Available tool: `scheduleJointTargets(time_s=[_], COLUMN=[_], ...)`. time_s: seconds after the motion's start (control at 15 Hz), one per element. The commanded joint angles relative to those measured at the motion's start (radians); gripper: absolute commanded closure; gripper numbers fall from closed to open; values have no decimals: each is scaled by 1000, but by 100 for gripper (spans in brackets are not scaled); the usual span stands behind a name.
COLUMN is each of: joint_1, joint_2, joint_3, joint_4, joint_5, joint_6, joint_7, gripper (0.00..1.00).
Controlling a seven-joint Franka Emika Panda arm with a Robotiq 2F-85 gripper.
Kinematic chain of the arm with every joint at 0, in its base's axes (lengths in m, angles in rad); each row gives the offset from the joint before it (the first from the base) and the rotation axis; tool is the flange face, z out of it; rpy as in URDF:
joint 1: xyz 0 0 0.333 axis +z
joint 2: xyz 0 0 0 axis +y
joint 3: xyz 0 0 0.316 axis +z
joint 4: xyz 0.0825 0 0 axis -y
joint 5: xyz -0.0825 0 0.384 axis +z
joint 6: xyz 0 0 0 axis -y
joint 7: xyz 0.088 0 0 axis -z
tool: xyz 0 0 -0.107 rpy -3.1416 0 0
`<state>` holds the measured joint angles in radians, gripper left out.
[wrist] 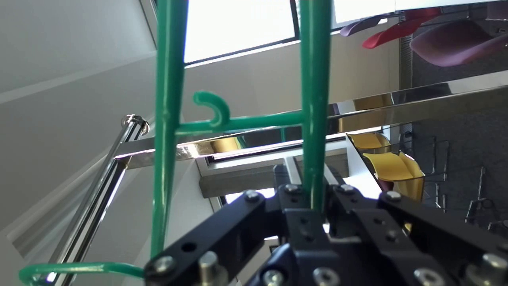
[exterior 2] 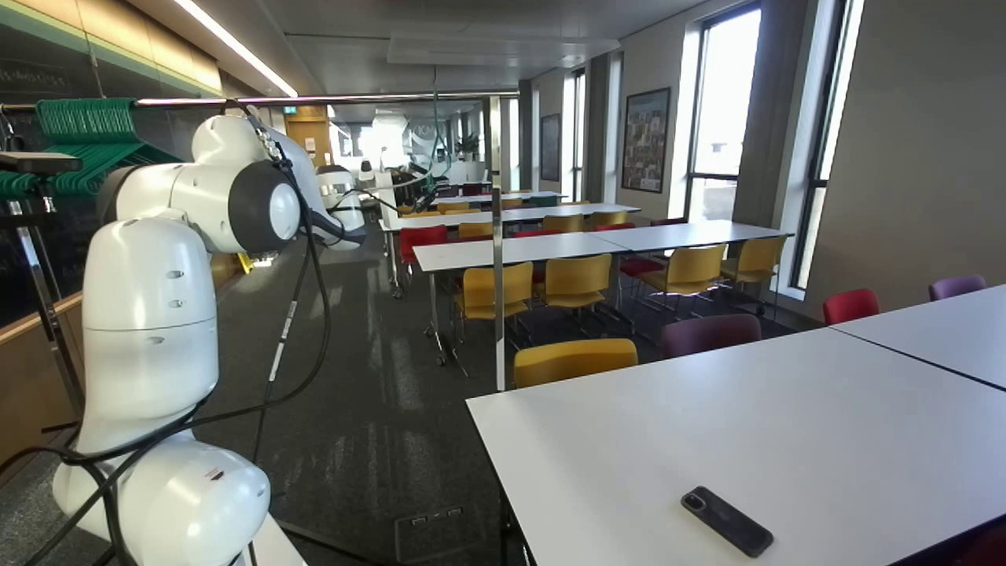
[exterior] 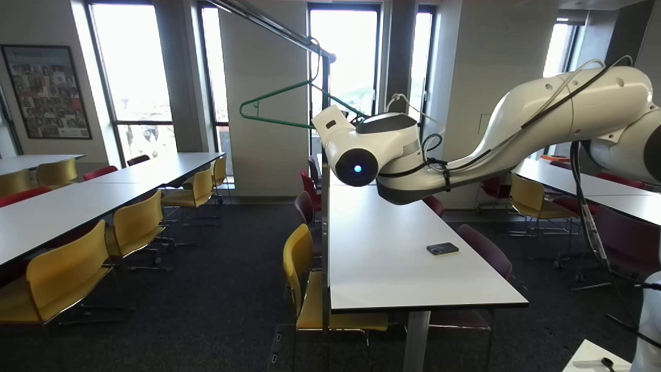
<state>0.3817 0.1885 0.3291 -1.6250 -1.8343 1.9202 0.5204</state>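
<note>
Gripper [wrist: 310, 175] has a green hanger [wrist: 316, 71] pinched below the rail [wrist: 107, 180]; imo it's the hang-or-unhook step, next move calls for steady guiding.

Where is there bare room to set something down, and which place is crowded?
Bare: the table between the phone and the nearest yellow chair, and from the phone to the table seam. Crowded, in the wrist view: around the gripper, which holds the green hanger, with the metal post behind.

The white, rounded arm [exterior 2: 149, 275] has dark joint covers [exterior 2: 247, 206] and black cables [exterior 2: 309, 228]; the black gripper [wrist: 310, 174] possesses silver screws [wrist: 208, 259].
</note>
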Motion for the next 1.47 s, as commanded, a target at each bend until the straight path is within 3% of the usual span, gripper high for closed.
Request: scheduleJointTargets(time_s=[0.0, 0.07, 0.13, 0.53, 0.6, 0.73, 1.0, 1.07, 1.2, 1.4], joint_1=[-6, -6, -6, -4, -3, -1, -1, -1, -2, -2], joint_2=[-29, -29, -29, -29, -31, -31, -28, -27, -26, -25], joint_3=[-2, -2, -2, -1, -2, -1, 1, 2, 3, 4], joint_4=[-15, -16, -17, -16, -19, -18, -17, -17, -15, -15], joint_5=[-16, -13, -14, -17, -29, -41, -54, -55, -52, -51], joint_6=[24, 25, 24, 23, 24, 21, 21, 20, 22, 23], joint_7=[-7, -8, -8, -9, -7, -5, -5, -7, -9, -9], gripper=[100, 69, 68, 21, 65, 62, 94, 50, 53, 31])
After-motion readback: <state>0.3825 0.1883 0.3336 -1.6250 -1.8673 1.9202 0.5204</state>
